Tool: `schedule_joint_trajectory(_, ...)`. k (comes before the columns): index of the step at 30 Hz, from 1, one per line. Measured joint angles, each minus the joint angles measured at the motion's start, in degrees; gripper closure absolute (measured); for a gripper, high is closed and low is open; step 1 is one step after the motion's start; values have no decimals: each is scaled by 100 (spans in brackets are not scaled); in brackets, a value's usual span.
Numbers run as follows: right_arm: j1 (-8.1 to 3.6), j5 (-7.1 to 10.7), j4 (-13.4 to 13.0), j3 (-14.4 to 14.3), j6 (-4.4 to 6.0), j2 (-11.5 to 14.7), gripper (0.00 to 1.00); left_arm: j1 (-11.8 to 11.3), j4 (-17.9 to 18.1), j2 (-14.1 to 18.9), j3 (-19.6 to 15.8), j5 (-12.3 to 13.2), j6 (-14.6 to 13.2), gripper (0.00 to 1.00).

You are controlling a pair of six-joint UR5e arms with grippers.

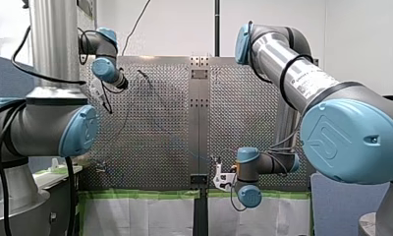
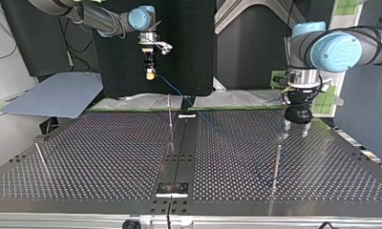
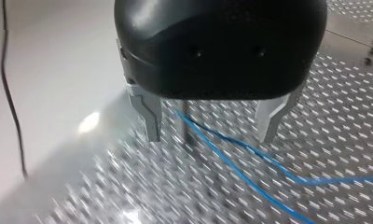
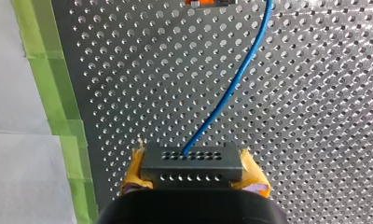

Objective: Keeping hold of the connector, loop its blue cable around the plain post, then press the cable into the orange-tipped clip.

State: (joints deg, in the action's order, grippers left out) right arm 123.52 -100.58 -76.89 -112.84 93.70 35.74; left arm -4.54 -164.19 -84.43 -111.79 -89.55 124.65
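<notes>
In the right wrist view my right gripper (image 4: 192, 179) is shut on the dark connector (image 4: 192, 164), held between yellow pads (image 4: 253, 179). The blue cable (image 4: 231, 88) rises from the connector toward the orange-tipped clip (image 4: 207, 3) on the perforated plate. In the left wrist view my left gripper (image 3: 211, 135) is open, its metal fingers (image 3: 151, 119) straddling a thin plain post (image 3: 186, 123). The blue cable (image 3: 240, 158) bends around that post in two strands. In the top view my right gripper (image 2: 151, 74) hangs above the table's far edge and my left gripper (image 2: 294, 130) is low over the plate.
Thin upright rods stand on the perforated table (image 2: 108, 157): one near the middle (image 2: 170, 117), one at the top view's right (image 2: 276, 164), one at its left (image 2: 41, 160). A central rail (image 2: 179, 152) splits the plate. Green tape (image 4: 65, 107) lines the plate's edge.
</notes>
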Motion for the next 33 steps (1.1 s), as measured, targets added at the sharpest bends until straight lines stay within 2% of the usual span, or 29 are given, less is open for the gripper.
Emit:
schedule_joint_trajectory(6, 1, 19, 85, 37, 0, 0, 100, 228, -334, 333, 333, -327, -333, 0)
schedule_joint_trajectory(13, 0, 99, 133, 76, 1, 0, 100, 627, -745, 746, 748, -739, -747, 0)
schedule_joint_trajectory(16, 0, 105, 157, 86, 1, 0, 100, 793, -912, 824, 914, -906, -913, 0)
schedule_joint_trajectory(24, 19, 108, 209, 90, 2, 0, 100, 1230, -1348, 642, 1350, -1343, -1350, 0)
schedule_joint_trajectory(33, 22, 142, 196, 90, 10, 0, 100, 1768, -1886, 140, 1879, -1881, -1889, 0)
